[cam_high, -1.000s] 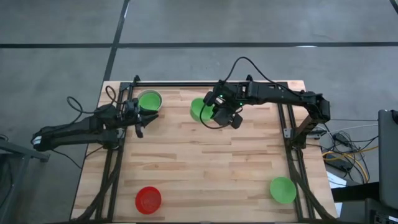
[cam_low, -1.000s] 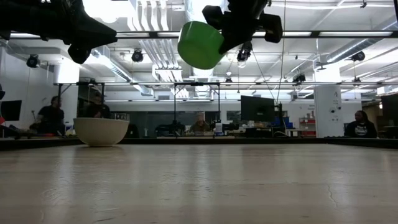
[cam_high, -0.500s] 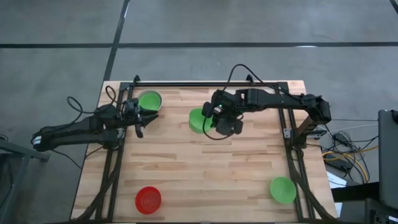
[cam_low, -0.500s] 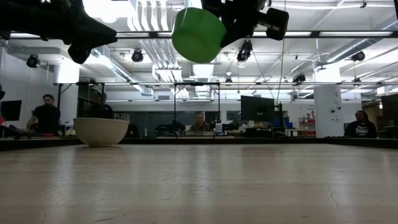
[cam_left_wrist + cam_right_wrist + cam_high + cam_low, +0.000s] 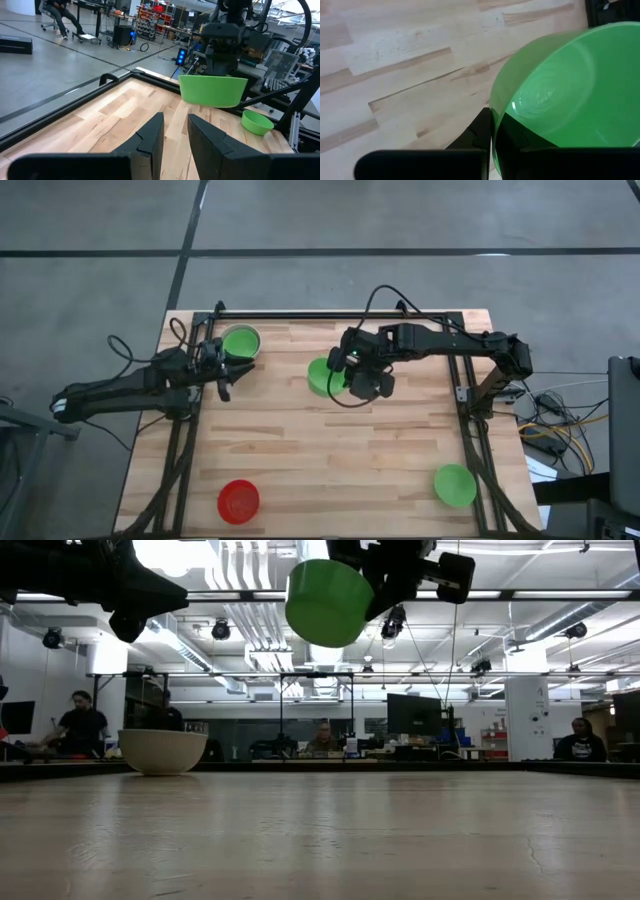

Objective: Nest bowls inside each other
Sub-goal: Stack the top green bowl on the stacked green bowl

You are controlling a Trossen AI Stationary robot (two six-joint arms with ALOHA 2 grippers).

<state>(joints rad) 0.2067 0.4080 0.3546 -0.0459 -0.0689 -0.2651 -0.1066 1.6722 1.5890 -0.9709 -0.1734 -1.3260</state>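
One green bowl point(image 5: 322, 376) lifted, red bowl point(image 5: 239, 500) front left, table point(image 5: 300, 450) bare between

No legible text, labels or numbers anywhere.

Bench point(image 5: 320, 450): one bowl point(image 5: 240, 341) at the far left corner, with a second nested in it. Left hand point(image 5: 224, 370) just beside that pair, nearer the front. Right hand point(image 5: 345, 370) above the middle of the far half, a lifted bowl point(image 5: 323, 376) pinched at its rim, clear of the surface. Another bowl point(image 5: 238, 500) at front left; another bowl point(image 5: 455, 485) at front right.
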